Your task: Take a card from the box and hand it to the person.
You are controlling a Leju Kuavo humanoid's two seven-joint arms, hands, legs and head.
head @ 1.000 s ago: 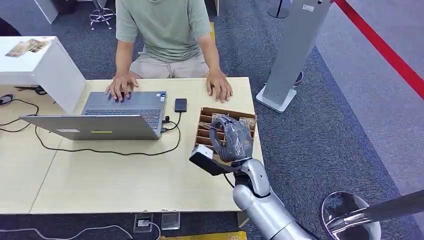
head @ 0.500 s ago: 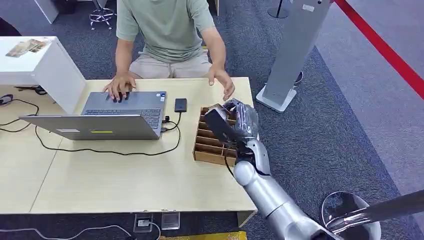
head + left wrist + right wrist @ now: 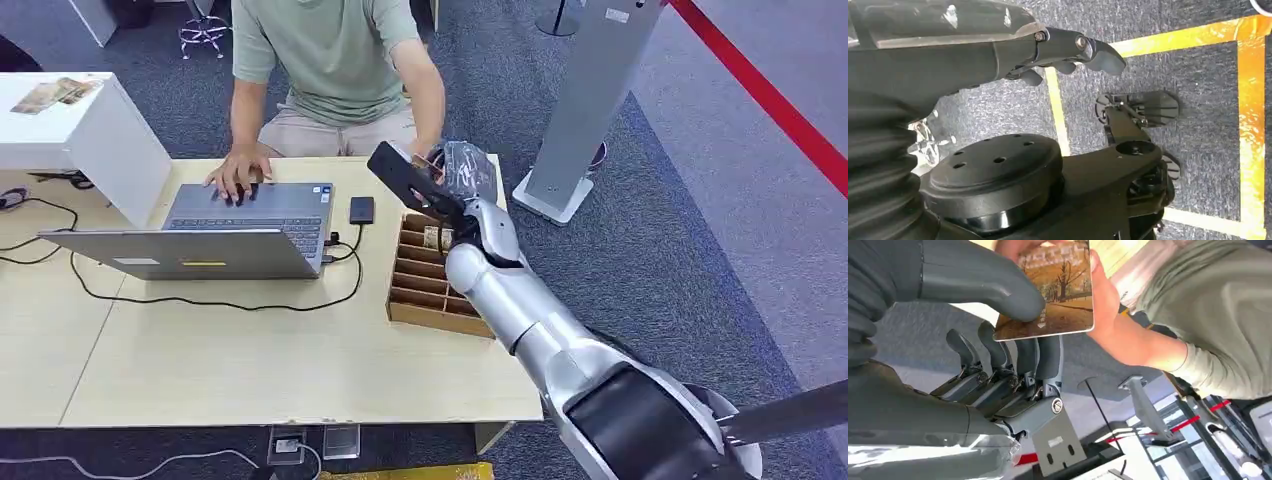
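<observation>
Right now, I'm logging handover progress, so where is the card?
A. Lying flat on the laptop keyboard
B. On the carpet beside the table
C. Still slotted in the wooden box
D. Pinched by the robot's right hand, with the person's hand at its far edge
D. In the right wrist view the right hand pinches the card under its thumb, and the person's hand reaches its far edge.
</observation>
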